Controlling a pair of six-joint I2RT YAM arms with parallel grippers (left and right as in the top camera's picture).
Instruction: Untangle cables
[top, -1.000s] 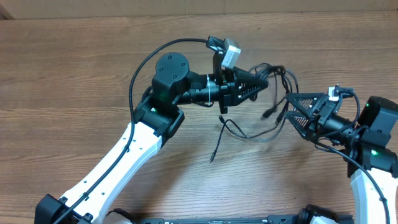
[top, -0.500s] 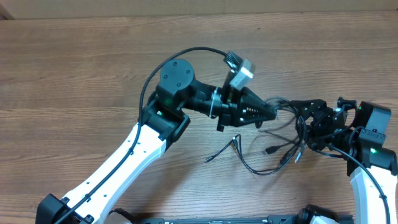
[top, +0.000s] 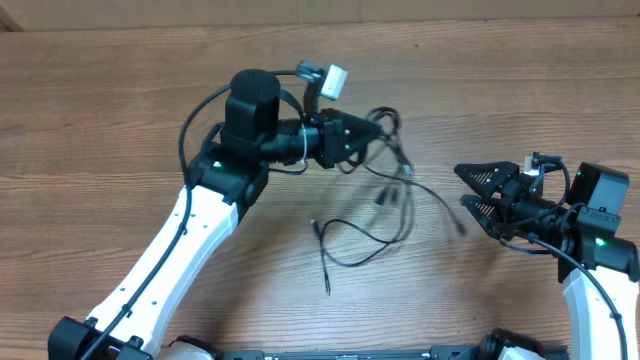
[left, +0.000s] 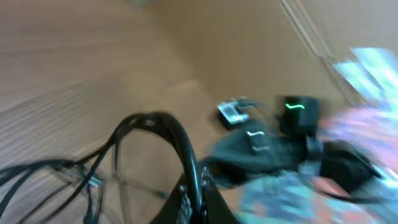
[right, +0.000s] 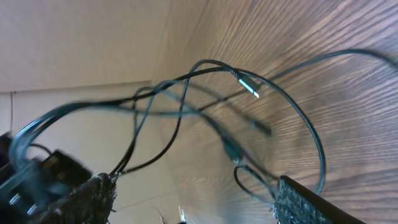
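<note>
Likely a robotics lab: a wood-grain bench (top: 90, 120) carries a white-and-black left arm (top: 185, 250) and right arm (top: 590, 290) mounted at its near edge, with a plain tan board (top: 450, 8) behind.

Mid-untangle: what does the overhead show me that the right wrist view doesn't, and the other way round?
Only overhead: a loose end trailing away from the bundle. Only right wrist: a silvery plug tip up close, where strands cross. Both: the left tool shut on the cables; the right tool open, nothing between its fingers, the cables ahead of it.
</note>
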